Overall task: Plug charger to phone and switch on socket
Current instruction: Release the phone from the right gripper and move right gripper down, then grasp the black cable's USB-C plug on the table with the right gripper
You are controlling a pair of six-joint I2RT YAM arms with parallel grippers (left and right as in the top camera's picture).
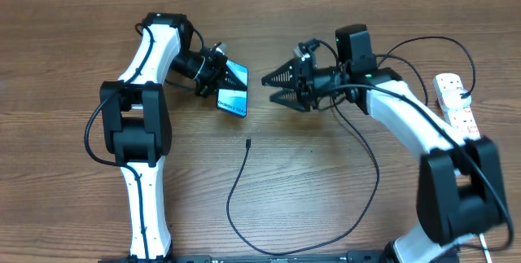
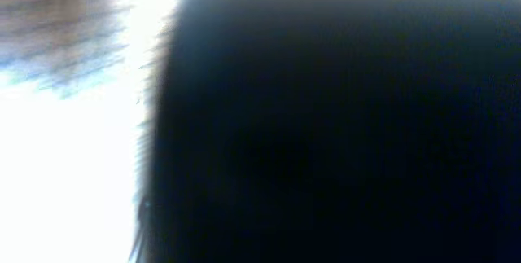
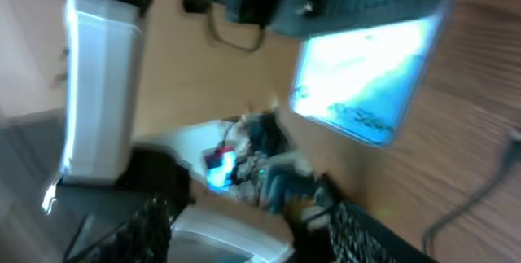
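Observation:
My left gripper (image 1: 213, 74) is shut on the phone (image 1: 234, 88) and holds it tilted, its lit light-blue screen facing right. The left wrist view is mostly dark and blurred and shows no jaws. My right gripper (image 1: 269, 86) is open and empty, its fingertips pointing left at the phone, a short gap away. In the right wrist view the phone's screen (image 3: 366, 76) shows beyond my open fingers (image 3: 244, 230). The charger's connector tip (image 1: 247, 142) lies on the table below the phone, and its thin black cable (image 1: 230, 198) loops toward the front. The cable also shows in the right wrist view (image 3: 480, 190). The socket (image 1: 456, 100) lies at the far right.
The wooden table (image 1: 65, 181) spans the view. The socket's thick white cord (image 1: 487, 243) runs down the right edge behind my right arm. Thin black cables (image 1: 370, 157) arc over the table near the right arm. The left arm's base stands at the front left (image 1: 146, 214).

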